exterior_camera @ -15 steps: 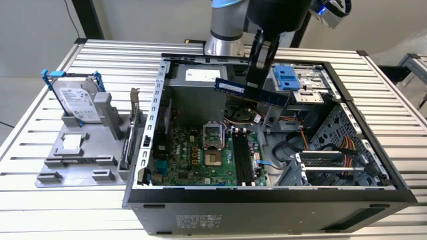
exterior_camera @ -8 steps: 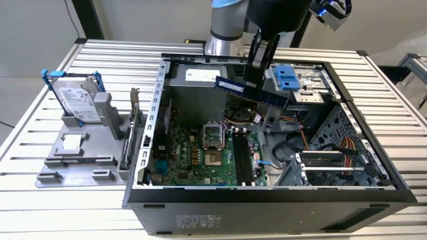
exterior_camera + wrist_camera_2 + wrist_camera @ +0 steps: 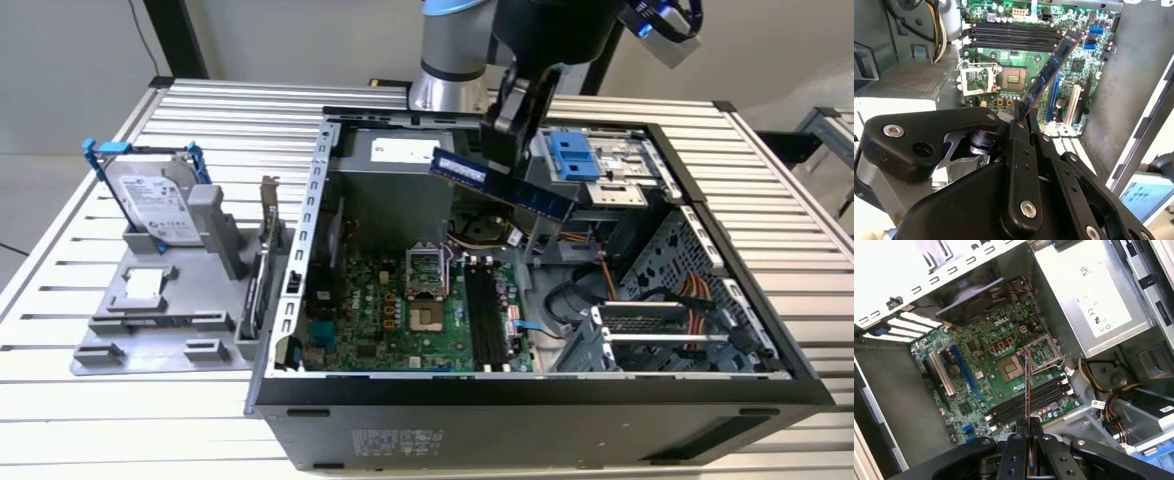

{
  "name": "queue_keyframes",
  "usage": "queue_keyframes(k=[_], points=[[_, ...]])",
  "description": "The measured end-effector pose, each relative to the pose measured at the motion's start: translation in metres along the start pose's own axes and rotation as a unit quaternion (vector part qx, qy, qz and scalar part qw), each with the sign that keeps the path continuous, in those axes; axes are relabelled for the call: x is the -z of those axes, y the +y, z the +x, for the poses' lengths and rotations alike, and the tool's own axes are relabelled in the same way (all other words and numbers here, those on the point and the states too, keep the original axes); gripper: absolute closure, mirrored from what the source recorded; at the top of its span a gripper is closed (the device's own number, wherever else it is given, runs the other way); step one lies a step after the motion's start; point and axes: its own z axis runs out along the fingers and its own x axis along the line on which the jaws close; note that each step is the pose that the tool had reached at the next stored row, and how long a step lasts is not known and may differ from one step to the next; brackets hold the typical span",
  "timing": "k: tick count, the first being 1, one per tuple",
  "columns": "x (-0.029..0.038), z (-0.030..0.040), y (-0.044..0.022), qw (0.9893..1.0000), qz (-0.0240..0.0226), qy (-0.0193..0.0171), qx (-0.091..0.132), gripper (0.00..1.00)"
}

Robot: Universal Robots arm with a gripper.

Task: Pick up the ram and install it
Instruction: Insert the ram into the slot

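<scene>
The ram [image 3: 505, 187], a long bluish stick with dark chips, hangs tilted in the air above the open computer case, over the motherboard's upper part. My gripper [image 3: 502, 152] is shut on its top edge. In the second wrist view the ram [image 3: 1055, 66] juts out from my gripper [image 3: 1022, 111] towards the board. Seen edge-on in the first wrist view, the ram [image 3: 1027, 390] rises from my gripper [image 3: 1029, 436] and crosses at an angle over the black memory slots [image 3: 1030, 401]. These black slots [image 3: 483, 318] lie well below the stick, with a clear gap between them.
The case wall [image 3: 534, 405] rings the motherboard. A CPU socket [image 3: 423, 270] sits beside the slots, with a power supply [image 3: 1089, 300], cables [image 3: 1109, 390] and a blue drive bay [image 3: 571, 155] nearby. At the exterior view's left, a hard drive [image 3: 154, 205] leans in a grey stand.
</scene>
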Motion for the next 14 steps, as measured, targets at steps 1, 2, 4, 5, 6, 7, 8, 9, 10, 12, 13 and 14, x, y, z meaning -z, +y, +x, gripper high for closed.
queue_keyframes(k=[1,2,4,5,6,7,8,9,10,12,13,14], points=[[0.0000,0.0000,0.0000,1.0000,-0.0004,-0.0002,-0.005,1.00],[0.0000,0.0000,0.0000,0.9999,-0.0008,-0.0004,-0.011,1.00],[0.0000,0.0000,0.0000,0.9997,-0.0017,-0.0008,-0.023,1.00],[0.0000,0.0000,0.0000,0.9996,-0.0021,-0.0010,-0.029,1.00],[0.0000,0.0000,0.0000,0.9994,-0.0026,-0.0012,-0.034,1.00],[0.0000,0.0000,0.0000,0.9992,-0.0030,-0.0014,-0.040,1.00],[0.0000,0.0000,0.0000,0.9989,-0.0034,-0.0016,-0.046,1.00],[0.0000,0.0000,0.0000,0.9987,-0.0039,-0.0018,-0.051,1.00],[0.0000,0.0000,0.0000,0.9984,-0.0043,-0.0020,-0.057,1.00],[0.0000,0.0000,0.0000,0.9977,-0.0051,-0.0025,-0.068,1.00],[0.0000,0.0000,0.0000,0.9972,-0.0055,-0.0026,-0.074,1.00],[0.0000,0.0000,0.0000,0.9969,-0.0059,-0.0028,-0.079,1.00]])
